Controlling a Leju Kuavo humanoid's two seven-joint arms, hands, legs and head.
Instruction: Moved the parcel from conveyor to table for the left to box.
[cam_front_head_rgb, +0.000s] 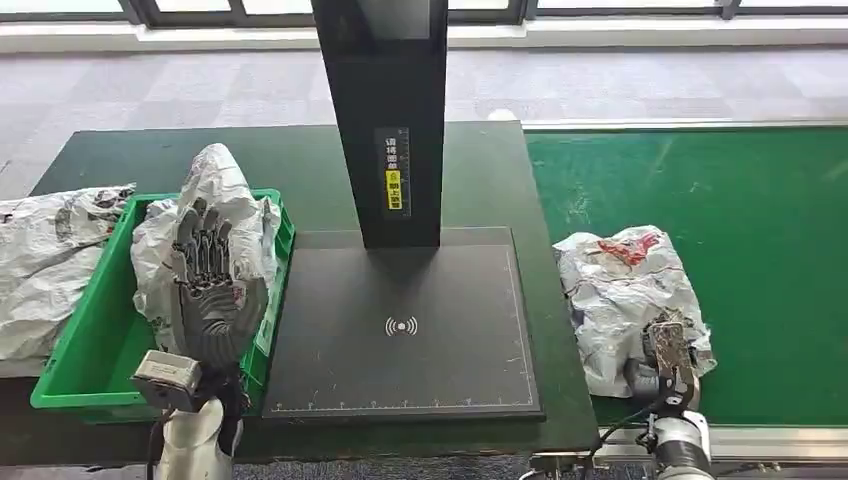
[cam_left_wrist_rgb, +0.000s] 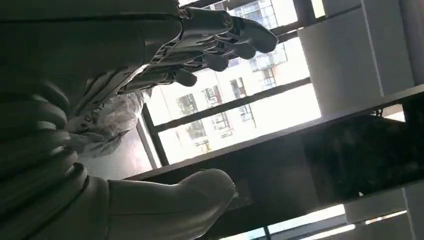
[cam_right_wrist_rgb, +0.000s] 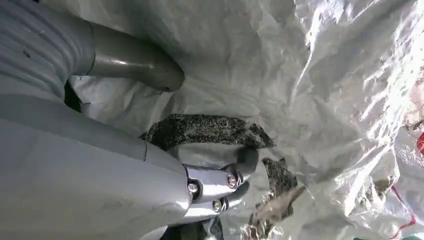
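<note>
A crumpled white parcel (cam_front_head_rgb: 625, 290) with red print lies on the green conveyor (cam_front_head_rgb: 740, 200), close to its near edge. My right hand (cam_front_head_rgb: 668, 355) is at the parcel's near side. In the right wrist view, its thumb (cam_right_wrist_rgb: 135, 65) and curled fingers (cam_right_wrist_rgb: 245, 160) close on a fold of the white wrap (cam_right_wrist_rgb: 325, 75). My left hand (cam_front_head_rgb: 210, 290) is raised over the green bin (cam_front_head_rgb: 90, 350) with its fingers (cam_left_wrist_rgb: 220, 45) straight and apart, holding nothing. Behind it, a second white parcel (cam_front_head_rgb: 225, 185) stands in the bin.
A black scanning pad (cam_front_head_rgb: 400, 330) lies on the dark table between bin and conveyor, with a black post (cam_front_head_rgb: 385, 120) rising from its far edge. Another white parcel (cam_front_head_rgb: 45, 260) lies left of the bin. A metal rail (cam_front_head_rgb: 760, 440) borders the conveyor's near side.
</note>
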